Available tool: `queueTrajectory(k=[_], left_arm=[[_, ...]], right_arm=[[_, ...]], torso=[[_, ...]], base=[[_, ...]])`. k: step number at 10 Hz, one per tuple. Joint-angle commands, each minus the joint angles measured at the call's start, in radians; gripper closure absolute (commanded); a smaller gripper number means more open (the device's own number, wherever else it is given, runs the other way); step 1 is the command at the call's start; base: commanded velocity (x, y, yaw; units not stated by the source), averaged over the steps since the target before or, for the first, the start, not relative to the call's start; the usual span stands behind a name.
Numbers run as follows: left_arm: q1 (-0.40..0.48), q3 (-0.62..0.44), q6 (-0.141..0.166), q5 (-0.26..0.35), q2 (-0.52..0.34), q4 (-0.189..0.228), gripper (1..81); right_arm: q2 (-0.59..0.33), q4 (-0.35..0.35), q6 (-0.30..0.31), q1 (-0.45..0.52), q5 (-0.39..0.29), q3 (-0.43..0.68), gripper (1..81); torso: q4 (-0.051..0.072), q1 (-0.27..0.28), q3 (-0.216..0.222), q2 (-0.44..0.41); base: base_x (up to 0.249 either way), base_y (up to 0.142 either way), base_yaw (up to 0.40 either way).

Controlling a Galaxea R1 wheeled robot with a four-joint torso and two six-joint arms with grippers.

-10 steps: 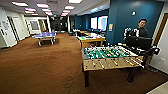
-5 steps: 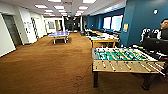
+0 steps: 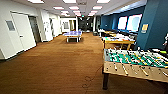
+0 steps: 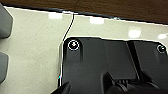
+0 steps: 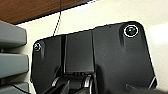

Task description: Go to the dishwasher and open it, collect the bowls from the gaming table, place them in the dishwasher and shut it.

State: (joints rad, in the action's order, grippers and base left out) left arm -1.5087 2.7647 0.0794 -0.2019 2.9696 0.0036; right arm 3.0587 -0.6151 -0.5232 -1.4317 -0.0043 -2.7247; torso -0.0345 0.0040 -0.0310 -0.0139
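Ahead, a foosball table [image 3: 136, 63] stands on brown carpet [image 3: 57, 67].

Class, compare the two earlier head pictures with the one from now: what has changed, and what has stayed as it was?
The camera has moved with the robot: the whole picture has shifted, so the football table now sits lower and further right. The blue table-tennis table shows nearer the middle. Nothing was taken hold of or let go. The tables, brown carpet and white doors seem to keep their places in the room.
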Motion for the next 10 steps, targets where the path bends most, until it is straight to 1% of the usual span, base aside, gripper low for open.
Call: queueTrajectory(k=[1,2,6,7,10], left_arm=[[0.048,0.007,0.002,0.047,-0.012,-0.005,1.0],[0.048,0.007,0.0,0.047,-0.012,-0.007,1.0],[0.045,0.007,0.0,0.048,-0.009,-0.005,1.0],[0.044,0.007,0.0,0.067,-0.007,-0.004,1.0],[0.044,0.007,-0.001,0.068,-0.004,0.004,1.0]], right_arm=[[0.002,0.0,0.002,0.066,-0.065,0.002,1.0],[0.001,0.0,0.002,0.065,-0.065,0.002,1.0],[0.001,0.0,0.0,0.066,-0.065,0.002,1.0],[0.001,0.0,0.0,0.064,-0.065,0.002,1.0],[0.002,0.0,0.0,0.059,-0.053,0.002,1.0]], torso=[[0.0,0.0,0.0,0.0],[0.0,0.0,0.0,0.0],[0.0,0.0,0.0,0.0],[0.0,0.0,0.0,0.0],[0.0,-0.001,0.0,0.0]], base=[[0.0,0.0,0.347],[0.0,0.206,0.0],[0.0,0.0,0.0],[0.0,0.0,0.0],[0.0,0.0,0.0]])
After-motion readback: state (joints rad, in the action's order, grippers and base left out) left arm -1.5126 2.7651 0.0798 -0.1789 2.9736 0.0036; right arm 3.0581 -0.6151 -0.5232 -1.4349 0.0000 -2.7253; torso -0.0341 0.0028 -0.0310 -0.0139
